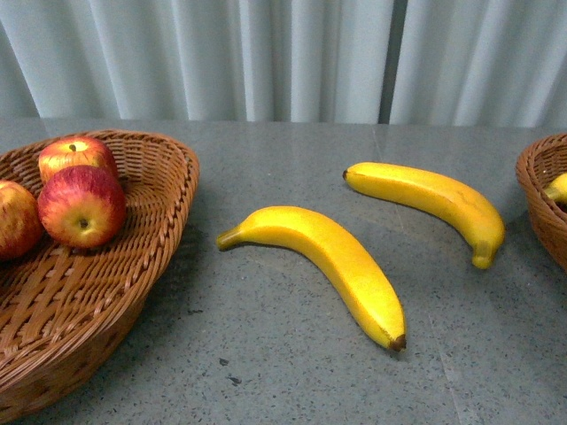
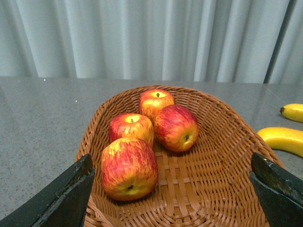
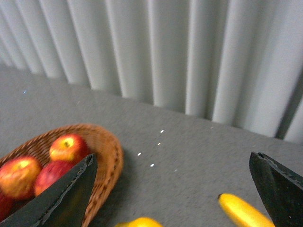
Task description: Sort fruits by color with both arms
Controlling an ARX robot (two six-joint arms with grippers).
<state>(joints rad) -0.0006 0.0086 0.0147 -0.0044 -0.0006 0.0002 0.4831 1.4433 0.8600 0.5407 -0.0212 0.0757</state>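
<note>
Here, the sort appears nearly done. Four apples sit inside the apple basket, while two bananas lie loose on the table.

**Positions.** The nearer banana lies beside the apple basket, its stem end toward the rim. The farther banana lies beyond it, further from that basket. A second basket stands well apart from the apple basket, past both bananas. A yellow fruit, probably a banana, shows just inside it.

**Grippers.** The left gripper hangs above the apple basket, jaws spread wide with nothing between them. The right gripper is likewise spread wide and empty, with the apple basket and both loose bananas in its view. Neither arm shows in the front view.

**Risks (judged).**
- A grasp near a tapered end could let the glossy skin slide out of the jaws.
- The curved body might spin on the smooth table if one jaw touches first.
- The loose bananas lie close together, so a wide approach to one may nudge the other.
- A careless move by the left gripper could clip the apple basket's rim or disturb the apples.
- Both arms reaching for the same fruit could collide.

**Materials.**
- Apples: round and shiny, red streaked with yellow, with short stems.
- Bananas: long, curved and bright yellow with dark tips; their sheen looks like plastic.
- Baskets: brown woven wicker, shallow, with raised rims.
- Table: grey, speckled and stone-like.
- Curtain: pale and pleated, hanging behind the table.
</note>
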